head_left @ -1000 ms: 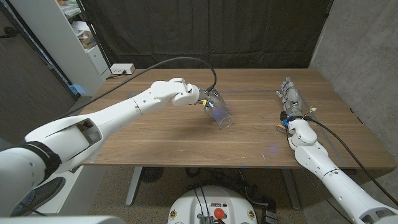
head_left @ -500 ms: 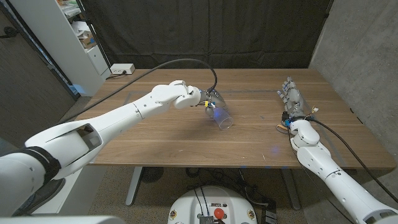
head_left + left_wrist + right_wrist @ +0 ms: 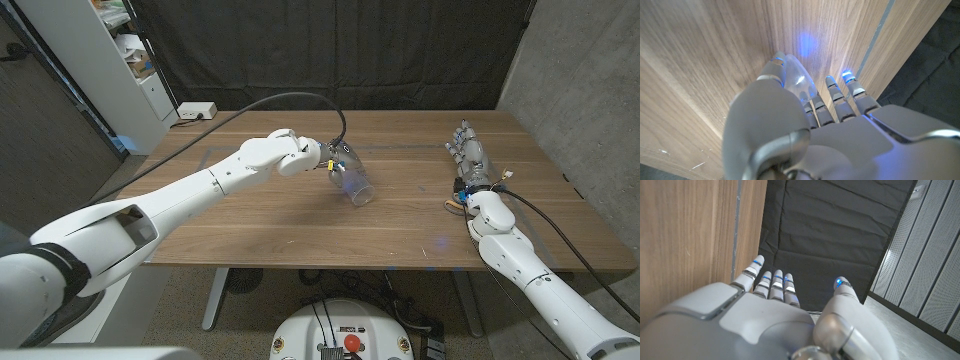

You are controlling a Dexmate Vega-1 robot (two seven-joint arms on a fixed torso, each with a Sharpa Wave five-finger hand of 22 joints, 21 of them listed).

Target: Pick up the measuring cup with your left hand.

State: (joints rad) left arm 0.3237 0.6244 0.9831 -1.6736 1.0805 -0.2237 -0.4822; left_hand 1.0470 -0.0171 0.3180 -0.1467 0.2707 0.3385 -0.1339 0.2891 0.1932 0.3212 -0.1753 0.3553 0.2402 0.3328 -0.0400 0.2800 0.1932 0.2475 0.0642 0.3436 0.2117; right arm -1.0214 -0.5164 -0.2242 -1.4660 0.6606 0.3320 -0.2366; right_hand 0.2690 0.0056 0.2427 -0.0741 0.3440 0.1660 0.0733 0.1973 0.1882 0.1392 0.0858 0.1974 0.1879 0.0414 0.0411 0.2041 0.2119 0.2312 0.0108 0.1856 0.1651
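at the wooden table, head view: the left hand (image 3: 292, 153) reaches over the middle of the table (image 3: 250, 220) and grips a clear measuring cup (image 3: 352, 180).
cup, head view: it is tilted, its mouth pointing away from the hand and down toward the wood; whether its lower edge touches the table cannot be told.
left fingers, head view: they are curled at the cup's near end, though how each one sits is too small to tell.
right hand, head view: the right hand (image 3: 468, 155) is held above the table near its right edge, well apart from the cup, fingers straight, close together and holding nothing.
background, head view: a white shelf unit (image 3: 110, 60) stands at the left, a dark curtain (image 3: 340, 50) hangs behind the table, and a small white box (image 3: 197, 111) sits at the far left corner.
left wrist view: the back of the left hand (image 3: 830, 140) is close to the lens, and the clear cup (image 3: 797, 82) is clamped between the thumb and the fingers (image 3: 836, 97), above the wood grain.
right wrist view: the right hand (image 3: 770, 315) holds nothing; its fingers (image 3: 775, 282) lie side by side and the thumb stands apart, with the table edge (image 3: 715, 230) and the curtain (image 3: 830, 230) beyond.
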